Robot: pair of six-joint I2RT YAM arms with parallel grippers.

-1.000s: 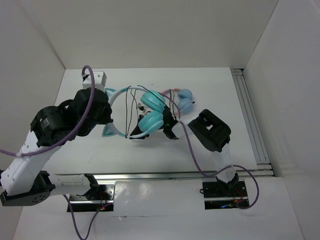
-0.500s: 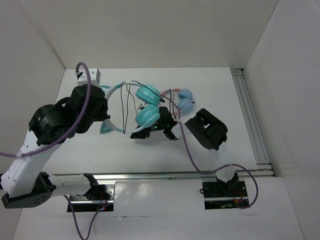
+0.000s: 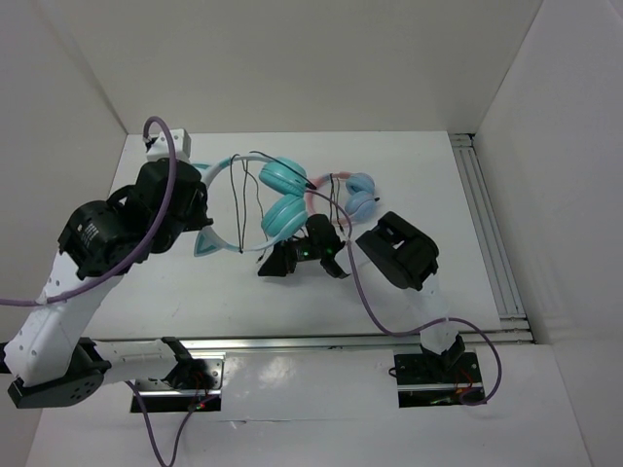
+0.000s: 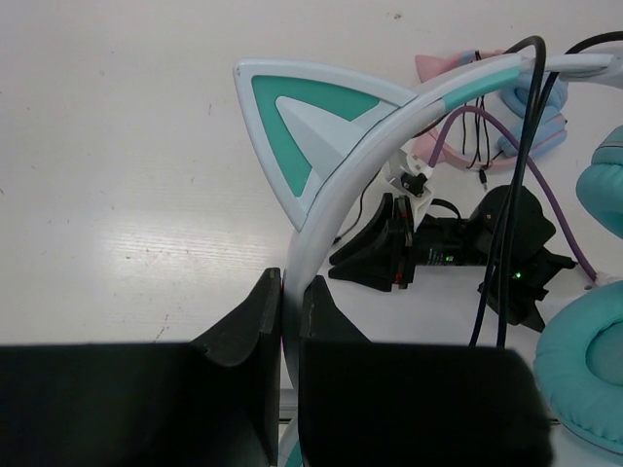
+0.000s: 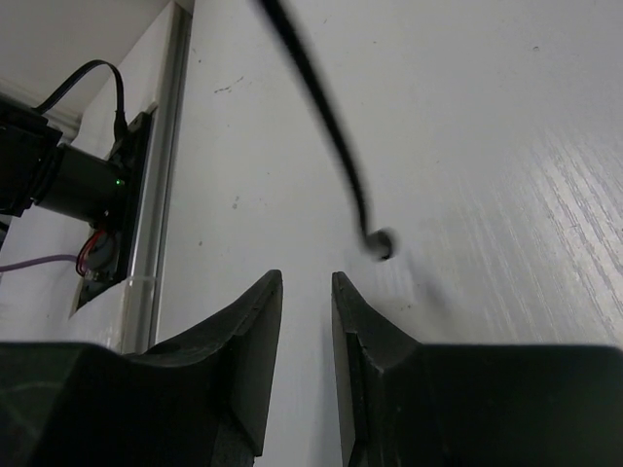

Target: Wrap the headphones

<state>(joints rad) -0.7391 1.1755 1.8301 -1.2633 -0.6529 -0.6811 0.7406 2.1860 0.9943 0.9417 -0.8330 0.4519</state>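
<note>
The left end effector (image 4: 290, 304) gripped the headphones (image 3: 279, 199) by the headband (image 4: 409, 112). The right end effector (image 5: 304, 292), narrowly parted and empty, needed to catch the dangling black cable (image 5: 326, 117) before any winding.

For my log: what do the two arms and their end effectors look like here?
The left arm and right arm share white links, bulky black joint housings and a looping purple cable. The left end effector and right end effector have two black wedge-shaped fingers; a green light glows on the right one.

Claw (image 5: 306, 284) ajar; blurred cable (image 5: 333, 141), probably.
</note>
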